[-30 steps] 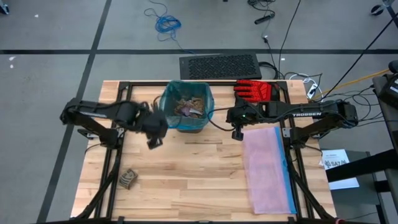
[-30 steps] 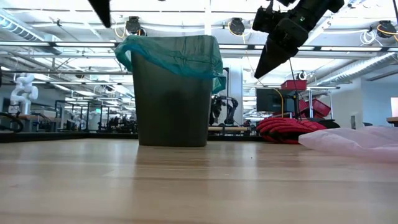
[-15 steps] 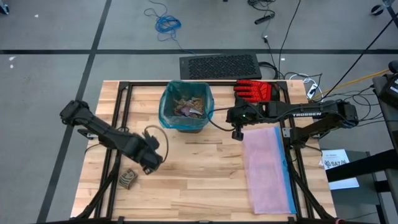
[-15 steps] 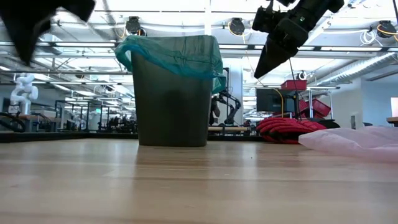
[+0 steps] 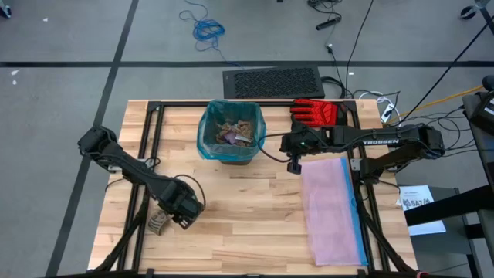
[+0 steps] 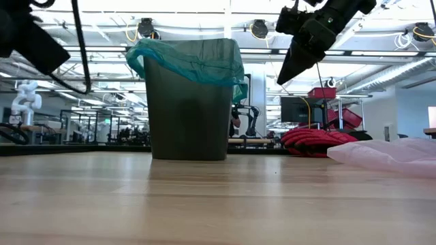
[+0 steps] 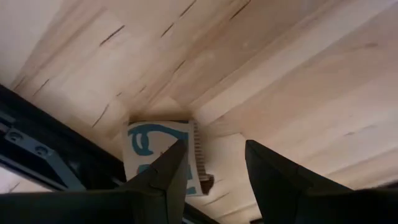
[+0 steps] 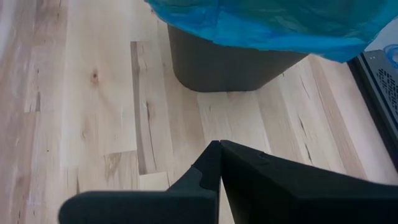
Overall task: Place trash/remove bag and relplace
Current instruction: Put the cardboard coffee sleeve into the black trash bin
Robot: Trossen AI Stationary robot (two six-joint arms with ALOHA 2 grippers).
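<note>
Red-and-black glove (image 5: 316, 113) behind pink bag (image 5: 333, 208); black keyboard (image 5: 273, 82) on floor

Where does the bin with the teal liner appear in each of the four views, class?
High view: bin at upper centre, trash inside.
Low view: bin left of centre, standing on the table.
Left wrist view: not in it.
Right wrist view: bin along the top edge.
Shared landmark: the teal liner over its rim.
</note>
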